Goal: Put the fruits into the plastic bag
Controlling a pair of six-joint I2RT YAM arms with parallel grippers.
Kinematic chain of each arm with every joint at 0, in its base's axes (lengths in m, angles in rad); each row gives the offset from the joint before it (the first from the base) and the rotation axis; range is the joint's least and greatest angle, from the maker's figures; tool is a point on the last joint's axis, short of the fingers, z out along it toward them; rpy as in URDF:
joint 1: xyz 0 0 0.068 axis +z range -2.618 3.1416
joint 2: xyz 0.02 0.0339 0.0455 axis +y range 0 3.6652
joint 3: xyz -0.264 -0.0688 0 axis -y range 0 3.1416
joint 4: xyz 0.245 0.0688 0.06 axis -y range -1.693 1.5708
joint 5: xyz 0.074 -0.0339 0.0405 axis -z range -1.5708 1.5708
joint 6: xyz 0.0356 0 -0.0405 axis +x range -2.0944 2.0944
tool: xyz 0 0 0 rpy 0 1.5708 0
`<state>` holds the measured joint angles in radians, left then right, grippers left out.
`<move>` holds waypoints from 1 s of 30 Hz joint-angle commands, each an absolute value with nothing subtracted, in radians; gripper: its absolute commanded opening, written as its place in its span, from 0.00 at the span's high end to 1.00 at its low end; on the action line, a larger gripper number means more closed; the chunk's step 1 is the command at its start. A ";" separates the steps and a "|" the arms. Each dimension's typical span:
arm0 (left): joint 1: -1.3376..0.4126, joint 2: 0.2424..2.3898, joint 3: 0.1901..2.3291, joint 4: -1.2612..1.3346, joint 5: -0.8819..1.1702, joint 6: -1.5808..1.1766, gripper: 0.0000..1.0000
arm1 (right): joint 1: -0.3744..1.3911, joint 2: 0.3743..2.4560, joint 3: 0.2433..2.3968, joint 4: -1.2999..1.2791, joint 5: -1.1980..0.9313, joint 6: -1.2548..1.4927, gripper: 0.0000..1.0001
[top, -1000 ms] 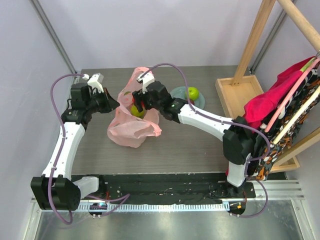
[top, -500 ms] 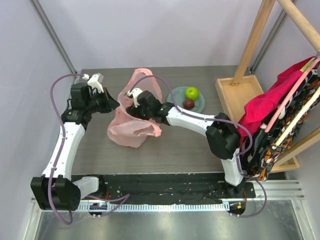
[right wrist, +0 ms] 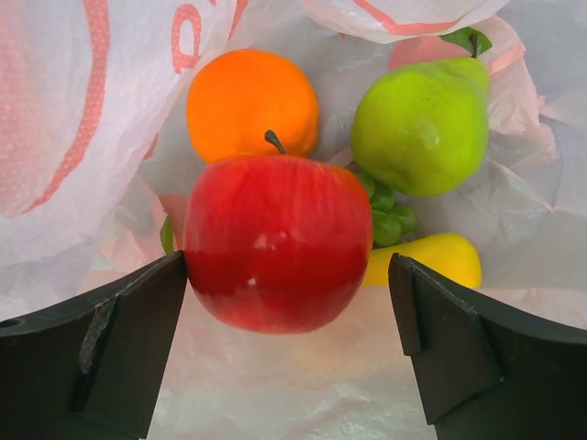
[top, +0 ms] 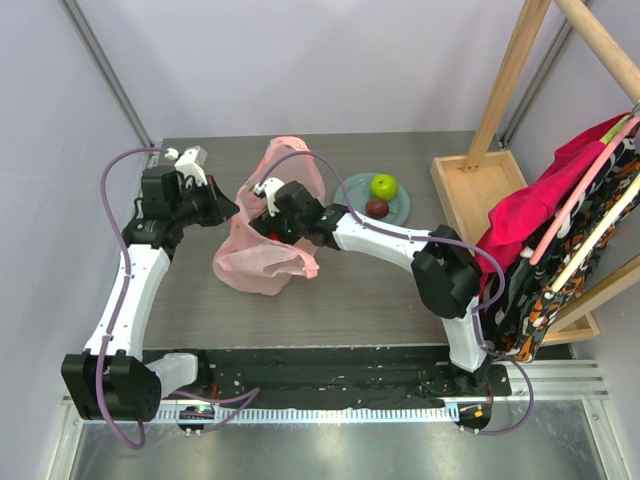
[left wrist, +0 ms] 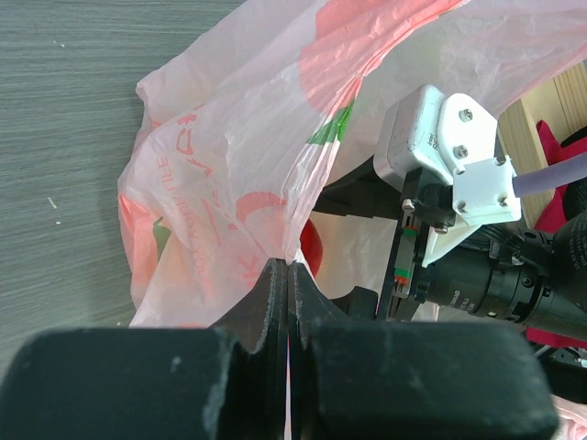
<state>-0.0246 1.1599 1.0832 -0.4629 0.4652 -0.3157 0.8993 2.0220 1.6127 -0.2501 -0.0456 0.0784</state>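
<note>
R gripper (right wrist: 287, 266) in plastic bag (top: 255, 268), jaws apart round red apple (right wrist: 271, 229); L gripper (left wrist: 288, 275) clamps bag rim. Green apple (top: 383, 186), plum (top: 377, 208) lie rightward.

I see the plastic bag (right wrist: 55, 229) as translucent pale pink with coral-red prints. The apple (right wrist: 275, 243) is glossy red, the orange (right wrist: 249, 101) bright orange, the pear (right wrist: 424, 124) lime green, the grapes (right wrist: 387, 215) darker green, the mango (right wrist: 436, 259) yellow. My fingers (right wrist: 110, 348) are matte black.

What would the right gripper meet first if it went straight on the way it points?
Most likely the red apple, just ahead of the open right gripper inside the plastic bag; exact depth is unclear.
</note>
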 commanded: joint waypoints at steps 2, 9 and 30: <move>-0.021 1.140 1.088 -0.431 0.485 -0.328 1.00 | 0.902 1.973 1.648 -0.213 -0.069 0.071 0.00; -0.021 1.138 1.089 -0.430 0.486 -0.327 1.00 | 0.902 1.889 1.614 -0.144 -0.101 0.074 0.00; -0.021 1.134 1.091 -0.436 0.476 -0.325 1.00 | 0.884 1.296 0.980 0.423 0.076 0.077 0.01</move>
<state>-0.0246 1.1599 1.0832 -0.4629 0.4686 -0.3164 0.8989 1.3819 1.0523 0.3023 -0.0784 0.0917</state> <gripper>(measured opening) 0.012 0.996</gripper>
